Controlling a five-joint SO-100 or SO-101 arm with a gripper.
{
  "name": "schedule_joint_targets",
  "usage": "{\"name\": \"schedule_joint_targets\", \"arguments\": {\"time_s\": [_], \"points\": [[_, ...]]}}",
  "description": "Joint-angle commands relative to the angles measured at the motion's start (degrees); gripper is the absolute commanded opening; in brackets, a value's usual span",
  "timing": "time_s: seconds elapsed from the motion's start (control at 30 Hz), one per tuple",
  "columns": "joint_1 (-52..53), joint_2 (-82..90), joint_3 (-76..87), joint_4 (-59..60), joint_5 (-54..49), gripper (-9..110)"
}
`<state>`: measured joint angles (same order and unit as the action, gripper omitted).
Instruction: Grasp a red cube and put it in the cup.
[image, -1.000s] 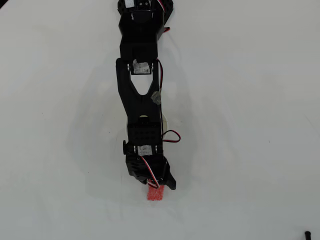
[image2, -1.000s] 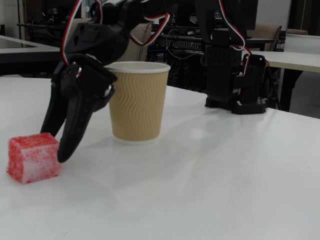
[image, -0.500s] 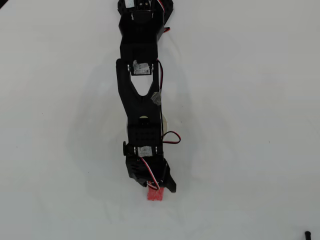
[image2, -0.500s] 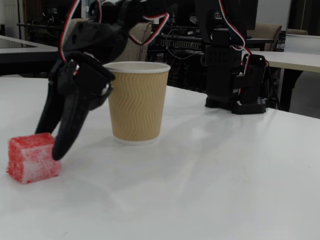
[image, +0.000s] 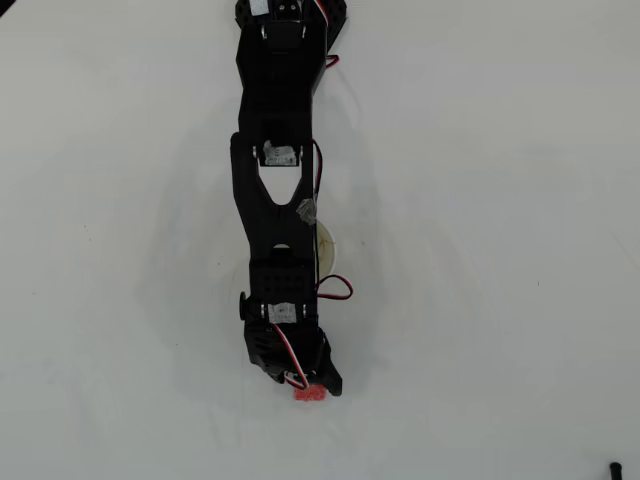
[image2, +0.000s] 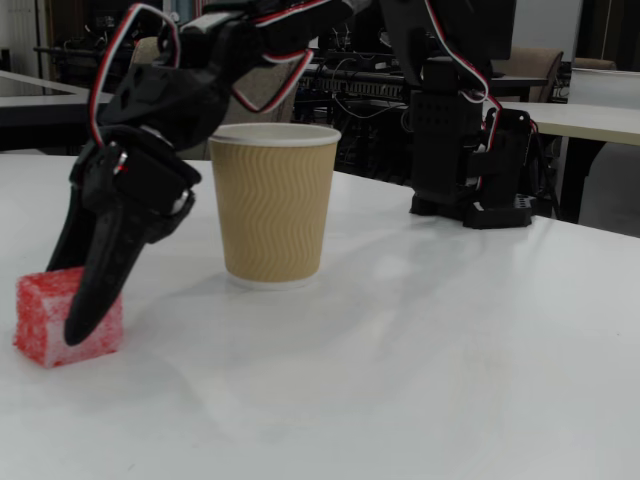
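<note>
- Nearest the fixed camera, the red cube sits on the white desk out in the open, where my gripper has to reach down to it.
- Straddling the cube, my gripper is spread just wider than the block; one black finger crosses its near face, the other is hidden behind, and I cannot tell whether either pad touches yet.
- From overhead, only a sliver of cube shows past my fingertips; my wrist covers the rest.
- Beyond the cube stands the cup, upright, mouth open, near enough, I judge, for a short lift and drop.
- Farthest back, my base is planted toward the desk's far edge, arm stretched over the cup.
</note>
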<state>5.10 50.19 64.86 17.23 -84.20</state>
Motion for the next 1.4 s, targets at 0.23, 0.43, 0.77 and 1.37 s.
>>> {"name": "schedule_joint_targets", "arguments": {"time_s": [0.23, 0.43, 0.77, 1.37], "points": [[-0.3, 2.0, -5.1, -1.1, -0.6, 29], [-0.4, 2.0, -5.1, -1.1, -0.6, 29], [-0.3, 2.0, -5.1, -1.3, -0.6, 29], [0.0, 2.0, -5.1, -1.6, -0.6, 10]]}}
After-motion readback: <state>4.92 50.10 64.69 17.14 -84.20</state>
